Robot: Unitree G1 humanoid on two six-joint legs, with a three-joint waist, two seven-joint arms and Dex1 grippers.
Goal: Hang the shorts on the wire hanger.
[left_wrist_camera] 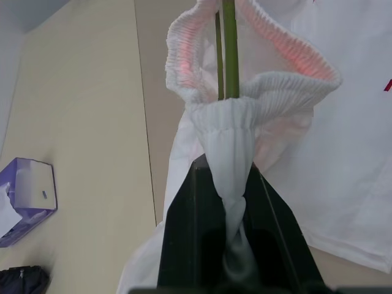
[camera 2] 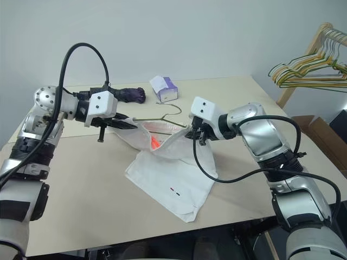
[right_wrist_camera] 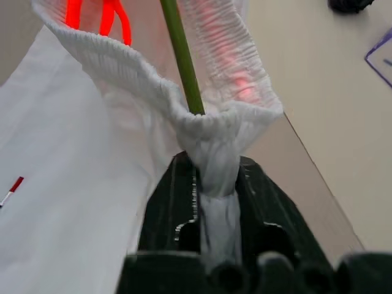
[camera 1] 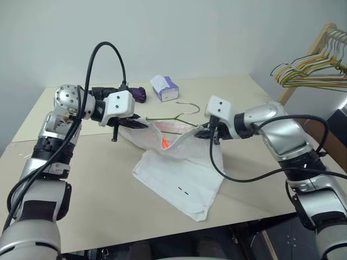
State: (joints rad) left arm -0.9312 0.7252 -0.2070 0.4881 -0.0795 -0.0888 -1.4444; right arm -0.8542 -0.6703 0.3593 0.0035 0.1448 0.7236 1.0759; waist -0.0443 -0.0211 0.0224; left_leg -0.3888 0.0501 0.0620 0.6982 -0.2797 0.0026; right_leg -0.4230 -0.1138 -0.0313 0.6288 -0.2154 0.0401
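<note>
The white shorts (camera 1: 179, 181) hang from their gathered waistband, with the legs resting on the table (camera 1: 103, 195). My left gripper (left_wrist_camera: 225, 177) is shut on a bunched fold of the waistband's left end. At the right end, my right gripper (right_wrist_camera: 215, 168) is shut on another fold. The waistband is stretched open between them above the table. The wire hanger (camera 1: 165, 118) lies across inside the opening, its hook (camera 1: 188, 108) pointing toward the far edge. Its wire (left_wrist_camera: 229, 49) runs into each pinched fold; whether the fingers also hold the wire is hidden by cloth.
A white-purple tissue box (camera 1: 164, 88) and a dark purple bundle (camera 1: 136, 95) sit at the table's far side. A wooden rack (camera 1: 312, 51) with several coloured hangers stands off the right end. A cardboard box (camera 2: 325, 135) is on the floor there.
</note>
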